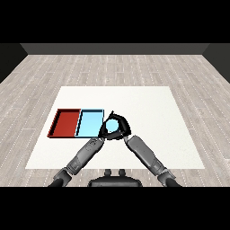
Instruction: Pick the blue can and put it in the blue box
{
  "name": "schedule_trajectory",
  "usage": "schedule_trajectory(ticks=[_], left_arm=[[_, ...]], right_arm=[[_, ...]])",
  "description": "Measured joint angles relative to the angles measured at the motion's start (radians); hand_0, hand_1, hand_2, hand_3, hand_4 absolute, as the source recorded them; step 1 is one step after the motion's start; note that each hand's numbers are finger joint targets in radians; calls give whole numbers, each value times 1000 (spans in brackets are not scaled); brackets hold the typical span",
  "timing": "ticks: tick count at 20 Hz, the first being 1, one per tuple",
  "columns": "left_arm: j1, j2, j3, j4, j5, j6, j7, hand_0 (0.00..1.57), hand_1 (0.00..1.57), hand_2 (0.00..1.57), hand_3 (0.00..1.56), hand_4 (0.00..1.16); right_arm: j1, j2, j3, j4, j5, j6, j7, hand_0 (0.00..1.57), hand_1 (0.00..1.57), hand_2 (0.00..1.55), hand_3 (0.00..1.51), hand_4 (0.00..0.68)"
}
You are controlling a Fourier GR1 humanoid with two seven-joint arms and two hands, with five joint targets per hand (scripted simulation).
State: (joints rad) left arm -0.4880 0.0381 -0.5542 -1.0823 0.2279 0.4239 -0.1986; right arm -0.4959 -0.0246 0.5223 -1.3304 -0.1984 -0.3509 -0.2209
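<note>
The blue can (112, 127) is clasped between the curled left hand (103, 129) and right hand (124, 126), just beside the blue tray (90, 123), ready for placing.

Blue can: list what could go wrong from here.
1. The left hand and right hand crowd around the blue can; they might bump each other during the lift.
2. The can sits beside the blue tray, so a low sideways carry may catch the tray's right wall.
3. The red tray adjoins it; overshooting could land the can there.
</note>
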Motion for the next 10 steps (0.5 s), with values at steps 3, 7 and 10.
schedule_trajectory(ticks=[3,7,10], left_arm=[[1,-3,-4,-16,43,37,19,776,776,789,205,641],[-7,-8,-10,-4,45,50,-7,695,695,776,556,656],[-36,-9,-15,34,98,56,-37,918,918,890,639,623]], right_arm=[[-26,1,-14,32,-27,12,-16,1483,1483,1461,1408,587],[-20,1,-23,16,-25,27,-3,1477,1477,1452,1399,592],[-19,-2,-18,-16,-6,9,24,1467,1467,1452,1403,578]])
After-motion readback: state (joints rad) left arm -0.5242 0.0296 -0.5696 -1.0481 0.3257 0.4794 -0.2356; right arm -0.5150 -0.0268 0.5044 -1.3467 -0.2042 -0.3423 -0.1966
